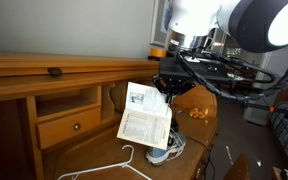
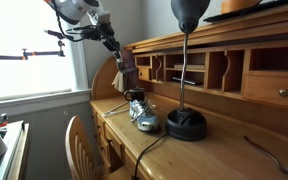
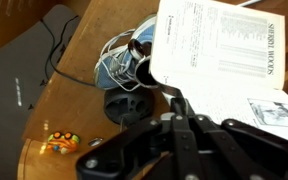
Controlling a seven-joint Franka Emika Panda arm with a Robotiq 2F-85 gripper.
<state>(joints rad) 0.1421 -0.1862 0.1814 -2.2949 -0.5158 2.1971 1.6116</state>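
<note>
The gripper (image 2: 121,57) hangs over the far end of the tabletop (image 2: 224,152), fingers (image 2: 119,52) pinched on a booklet (image 2: 128,74). A shoe (image 2: 142,116) lies beneath it, between a wire hanger (image 2: 115,106) and a black lamp (image 2: 186,122).

The booklet (image 1: 144,113) hangs tilted from the hand (image 1: 167,93), just above the shoe (image 1: 167,150) that sits on the tabletop (image 1: 84,152) (it covers part of the shoe in the wrist view). A wire hanger (image 1: 124,165) lies on the tabletop beside the shoe, with a drawer (image 1: 69,126) behind them. In an exterior view a lamp (image 2: 187,122) stands on the tabletop near the shoe, closer to the camera.
</note>
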